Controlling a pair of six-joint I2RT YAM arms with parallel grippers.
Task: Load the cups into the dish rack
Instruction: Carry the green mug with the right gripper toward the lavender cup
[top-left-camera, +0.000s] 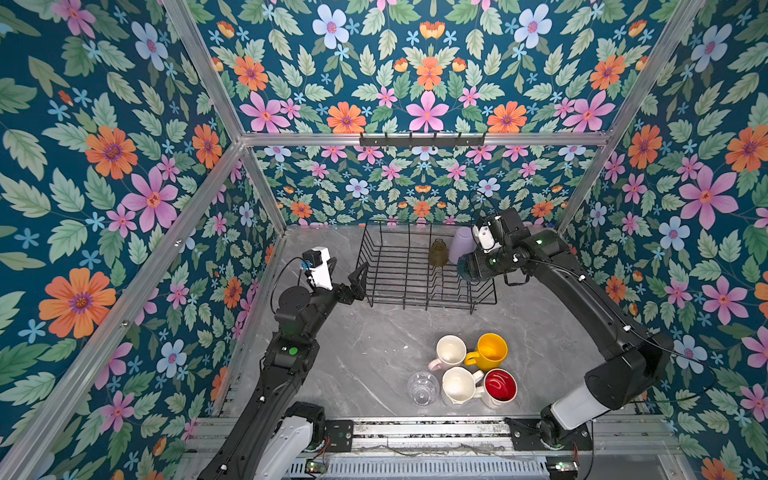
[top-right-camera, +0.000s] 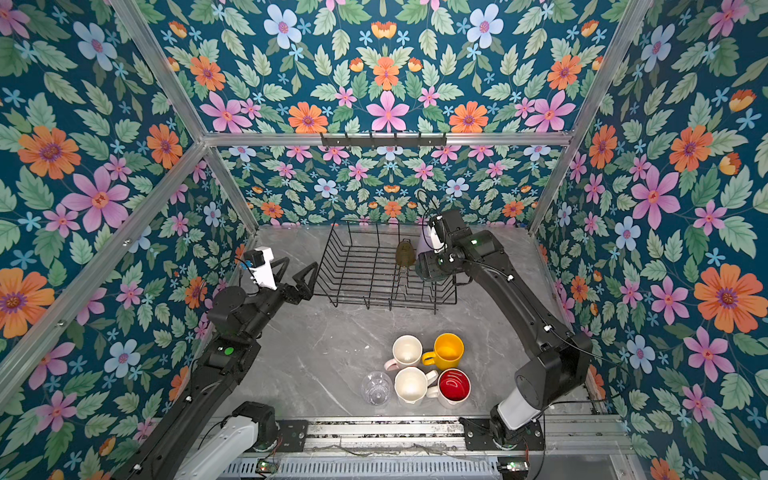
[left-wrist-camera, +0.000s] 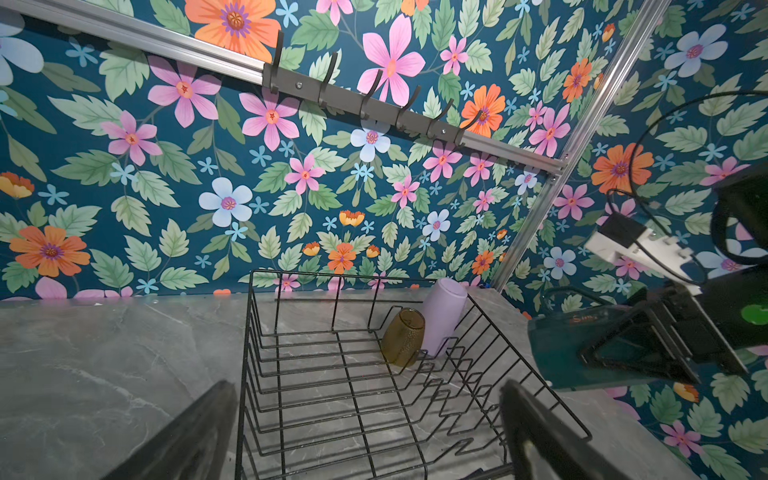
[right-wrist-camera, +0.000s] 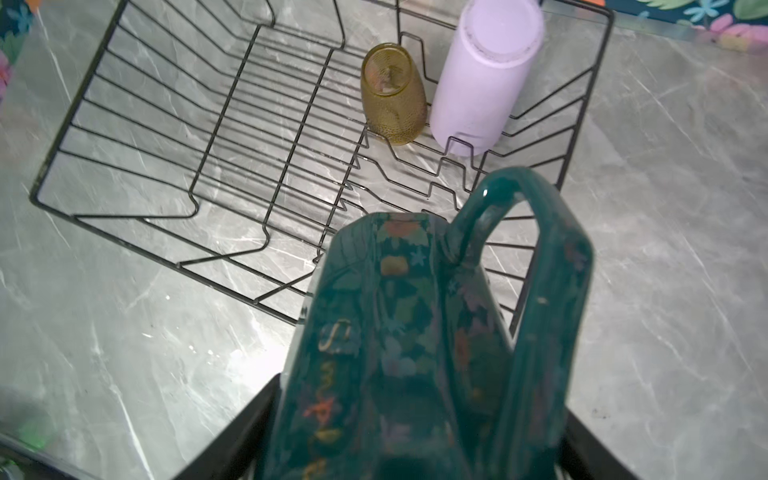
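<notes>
Teal mug (right-wrist-camera: 415, 332), clamped in my right gripper (right-wrist-camera: 411, 444) over dish rack (right-wrist-camera: 249, 124), 3 o'clock side, for loading; left gripper (top-left-camera: 347, 270) spread, empty.

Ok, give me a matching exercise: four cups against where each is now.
Cups: 1 dark teal mug; 2 lilac tumbler; 3 yellow mug; 4 clear glass.
Places: A on the table left of the white faceted mug; B in the right gripper; C in the dish rack beside the olive glass; D on the table behind the red-lined mug.
Pairs: 1-B, 2-C, 3-D, 4-A.
</notes>
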